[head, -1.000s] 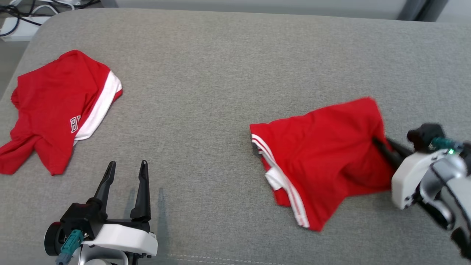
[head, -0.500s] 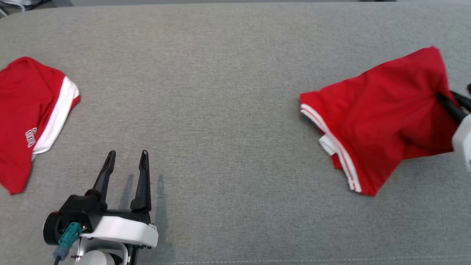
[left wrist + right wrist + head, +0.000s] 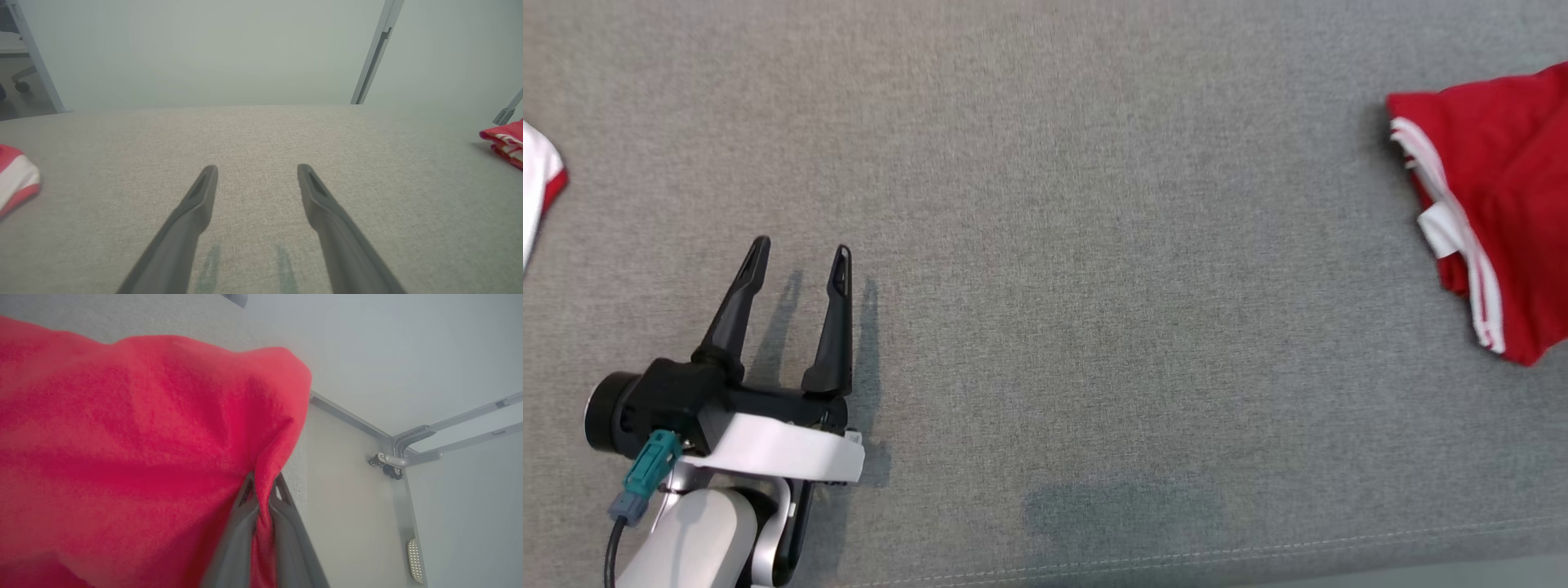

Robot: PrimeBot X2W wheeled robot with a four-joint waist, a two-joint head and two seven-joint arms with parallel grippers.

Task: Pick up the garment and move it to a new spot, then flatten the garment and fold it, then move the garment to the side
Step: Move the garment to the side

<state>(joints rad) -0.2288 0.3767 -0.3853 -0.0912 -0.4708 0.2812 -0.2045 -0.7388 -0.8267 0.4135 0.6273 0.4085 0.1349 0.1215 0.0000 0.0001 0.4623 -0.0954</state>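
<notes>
Red knit cloth with white striping, the garment (image 3: pixel 1494 188) shows at three o'clock in the head view, over the grey upholstered surface (image 3: pixel 1054 245), with part of it running off the frame edge. Whether its striped edge touches the surface I cannot tell. The right gripper (image 3: pixel 263 489) is clamped on a pinch of the red fabric. In the right wrist view its two fingers stand together with a ridge of cloth drawn up between them, and the rest of the cloth spreads toward nine o'clock. The left gripper (image 3: pixel 800 245) sits at eight o'clock in the head view, fingers apart with nothing between them, well apart from the garment. A second red-and-white piece (image 3: pixel 538 184) shows at nine o'clock.

The garment looks light, soft and limp. Carried by a single point it will likely sag, drag and unfold, and a thin pinch may slip. A hold on the hemmed, striped edge, or at two corners with one gripper each, should hold the layers together better than a mid-panel pinch.
</notes>
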